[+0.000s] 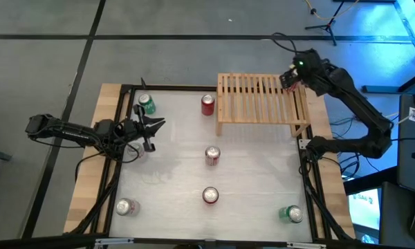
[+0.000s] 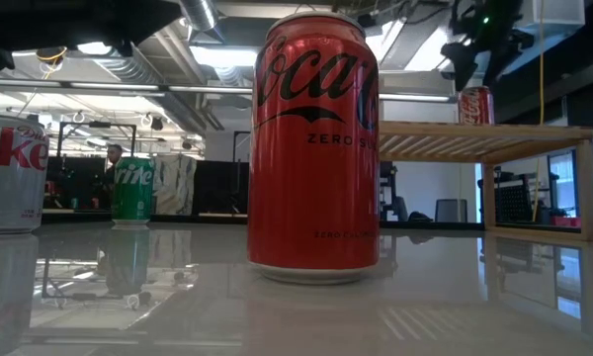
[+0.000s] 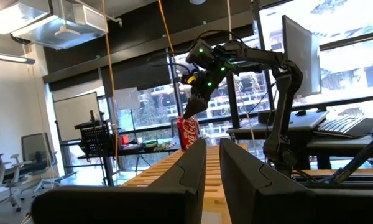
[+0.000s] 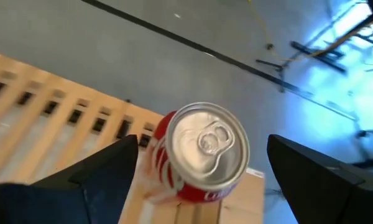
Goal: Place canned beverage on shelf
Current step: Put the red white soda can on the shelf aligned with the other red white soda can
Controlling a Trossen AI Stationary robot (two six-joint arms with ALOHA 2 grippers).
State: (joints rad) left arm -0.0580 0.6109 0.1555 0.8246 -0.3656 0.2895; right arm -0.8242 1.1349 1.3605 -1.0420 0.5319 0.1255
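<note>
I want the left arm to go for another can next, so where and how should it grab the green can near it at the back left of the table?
The green can stands upright, with its lid facing up, just beyond the left gripper. Probably best to grip its round side wall at mid-height, jaws level, coming in from the left gripper's side, where the table is open.

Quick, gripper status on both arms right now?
Left gripper: shut, holding nothing, at the table's left side.
Right gripper: open, fingers apart above the red can standing on the shelf.
</note>
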